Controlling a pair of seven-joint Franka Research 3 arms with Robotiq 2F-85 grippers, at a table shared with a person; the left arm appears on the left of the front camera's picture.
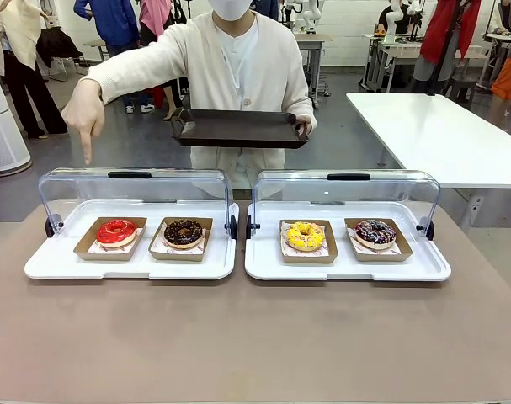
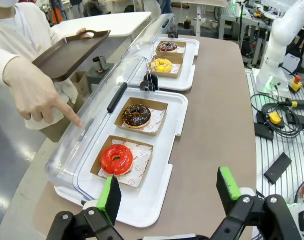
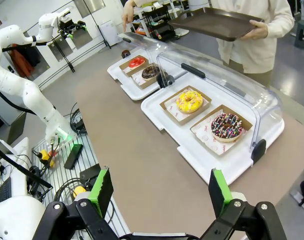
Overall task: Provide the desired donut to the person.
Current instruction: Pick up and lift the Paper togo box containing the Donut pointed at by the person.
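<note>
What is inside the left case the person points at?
A red donut and a chocolate donut, each in a cardboard tray. Clear lid open; only their undersides are hidden.

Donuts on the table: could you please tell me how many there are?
4. The red-glazed donut and chocolate donut sit in the left tray. The yellow donut and sprinkled donut sit in the right tray. None seems hidden.

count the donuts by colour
red donut: 1
chocolate donut: 1
yellow donut: 1
dark sprinkled donut: 1
total: 4
</note>
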